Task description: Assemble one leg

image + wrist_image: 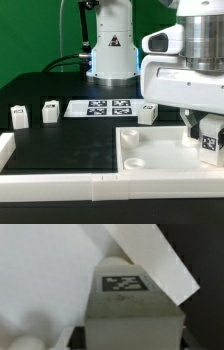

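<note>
My gripper (207,135) is shut on a leg (211,145), a small white block with a black-and-white tag. It holds the leg upright over the right end of the large white panel (160,152), low above it; contact cannot be told. In the wrist view the leg (125,291) fills the middle between my dark fingers (80,336), with the panel (40,274) beneath and beside it. My gripper (130,339) sits at the frame's edge. Three more legs stand on the black table: two at the exterior view's left (20,117) (50,111) and one behind the panel (147,111).
The marker board (103,106) lies at the back centre in front of the robot base (110,50). A white L-shaped rail (60,185) runs along the front and the exterior view's left of the table.
</note>
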